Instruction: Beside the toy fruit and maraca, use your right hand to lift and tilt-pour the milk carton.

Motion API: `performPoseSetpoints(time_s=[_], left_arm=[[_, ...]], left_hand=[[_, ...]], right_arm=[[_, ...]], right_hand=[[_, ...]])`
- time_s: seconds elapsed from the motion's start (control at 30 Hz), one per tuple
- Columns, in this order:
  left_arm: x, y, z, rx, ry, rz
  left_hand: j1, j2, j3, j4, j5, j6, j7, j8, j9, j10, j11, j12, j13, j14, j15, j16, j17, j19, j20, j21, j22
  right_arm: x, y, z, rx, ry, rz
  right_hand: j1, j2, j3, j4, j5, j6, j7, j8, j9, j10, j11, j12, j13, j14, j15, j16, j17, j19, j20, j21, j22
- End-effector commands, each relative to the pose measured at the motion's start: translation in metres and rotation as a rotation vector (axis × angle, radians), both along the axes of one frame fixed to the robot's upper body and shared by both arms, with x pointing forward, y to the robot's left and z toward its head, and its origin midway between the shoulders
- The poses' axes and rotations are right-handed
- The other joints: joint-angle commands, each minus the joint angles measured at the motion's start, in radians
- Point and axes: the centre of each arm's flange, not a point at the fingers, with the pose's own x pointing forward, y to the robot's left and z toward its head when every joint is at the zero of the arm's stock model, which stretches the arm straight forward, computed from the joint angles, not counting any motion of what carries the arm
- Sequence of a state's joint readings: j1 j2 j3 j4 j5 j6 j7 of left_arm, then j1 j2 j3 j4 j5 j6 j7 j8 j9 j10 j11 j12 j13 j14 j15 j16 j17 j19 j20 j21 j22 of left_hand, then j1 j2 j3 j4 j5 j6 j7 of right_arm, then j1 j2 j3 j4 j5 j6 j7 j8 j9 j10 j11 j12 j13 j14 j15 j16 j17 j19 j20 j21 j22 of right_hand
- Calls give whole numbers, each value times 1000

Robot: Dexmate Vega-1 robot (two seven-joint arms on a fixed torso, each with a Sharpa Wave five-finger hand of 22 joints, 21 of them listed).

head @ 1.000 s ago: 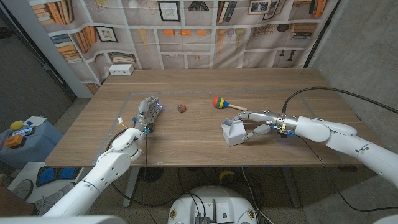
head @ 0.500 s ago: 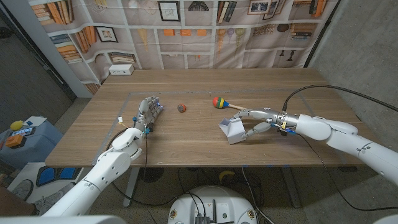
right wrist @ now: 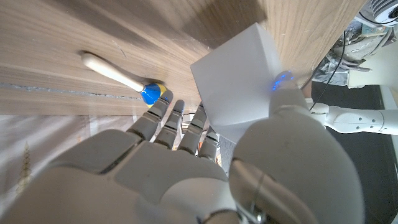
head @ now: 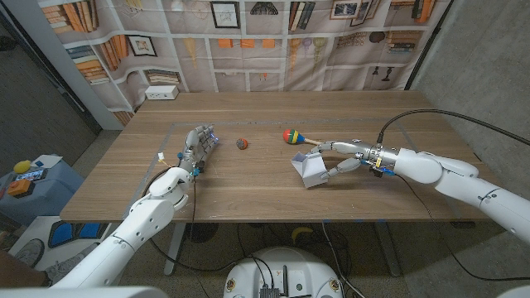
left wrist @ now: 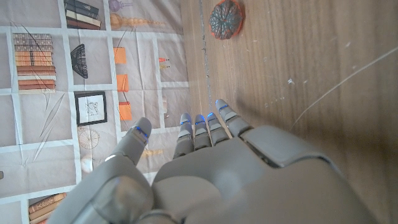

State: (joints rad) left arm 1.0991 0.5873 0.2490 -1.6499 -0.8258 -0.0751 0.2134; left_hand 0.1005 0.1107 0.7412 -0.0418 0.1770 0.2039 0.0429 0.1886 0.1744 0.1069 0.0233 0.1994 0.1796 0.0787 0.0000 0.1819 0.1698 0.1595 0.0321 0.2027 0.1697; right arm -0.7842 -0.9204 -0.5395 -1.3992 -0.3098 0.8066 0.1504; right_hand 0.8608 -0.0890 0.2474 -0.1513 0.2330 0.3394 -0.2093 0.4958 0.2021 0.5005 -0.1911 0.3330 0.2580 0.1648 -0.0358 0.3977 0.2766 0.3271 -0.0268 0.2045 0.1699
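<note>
On the wooden desk (head: 248, 186), a colourful maraca (head: 291, 136) lies just behind the white milk carton (head: 312, 169), a small toy fruit (head: 243, 143) further toward the left edge. The right hand (head: 341, 160) grips the carton, tilted with its spout toward the left, near mid-desk. The left hand (head: 197, 147) waits near the left edge, fingers extended, holding nothing. No writing on the carton is readable.

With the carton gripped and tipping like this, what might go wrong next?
1. The right robot hand holds the milk carton between thumb and fingers on smooth white faces; tipped further, it may slip out.
2. The maraca lies close behind that hand, so a swing backward might knock it and send it rolling.
3. The toy fruit sits on the side the carton leans toward; a dropped carton may hit it.
</note>
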Motion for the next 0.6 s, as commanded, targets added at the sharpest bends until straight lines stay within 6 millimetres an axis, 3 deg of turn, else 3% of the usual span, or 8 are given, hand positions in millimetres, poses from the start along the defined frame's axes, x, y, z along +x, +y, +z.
performPoseSetpoints(time_s=[0.03,0.6], left_arm=[[9,-3,12,26,-47,-32],[14,4,30,53,-106,-36]], left_hand=[[12,78,7,3,-1,2,-7,-2,5,2,-2,-2,1,5,9,2,3,6,3,-2,6],[14,76,7,2,-2,6,-6,-1,6,2,-4,-3,1,2,9,0,2,6,2,-3,6]], right_arm=[[-8,0,20,16,-17,-39],[-22,9,50,-23,-26,-104]], right_hand=[[-2,12,2,2,2,10,0,4,2,13,1,5,6,8,-77,7,5,10,-1,8,3],[-7,20,1,5,-1,13,0,5,3,26,-5,2,10,17,-80,15,7,16,-1,6,4]])
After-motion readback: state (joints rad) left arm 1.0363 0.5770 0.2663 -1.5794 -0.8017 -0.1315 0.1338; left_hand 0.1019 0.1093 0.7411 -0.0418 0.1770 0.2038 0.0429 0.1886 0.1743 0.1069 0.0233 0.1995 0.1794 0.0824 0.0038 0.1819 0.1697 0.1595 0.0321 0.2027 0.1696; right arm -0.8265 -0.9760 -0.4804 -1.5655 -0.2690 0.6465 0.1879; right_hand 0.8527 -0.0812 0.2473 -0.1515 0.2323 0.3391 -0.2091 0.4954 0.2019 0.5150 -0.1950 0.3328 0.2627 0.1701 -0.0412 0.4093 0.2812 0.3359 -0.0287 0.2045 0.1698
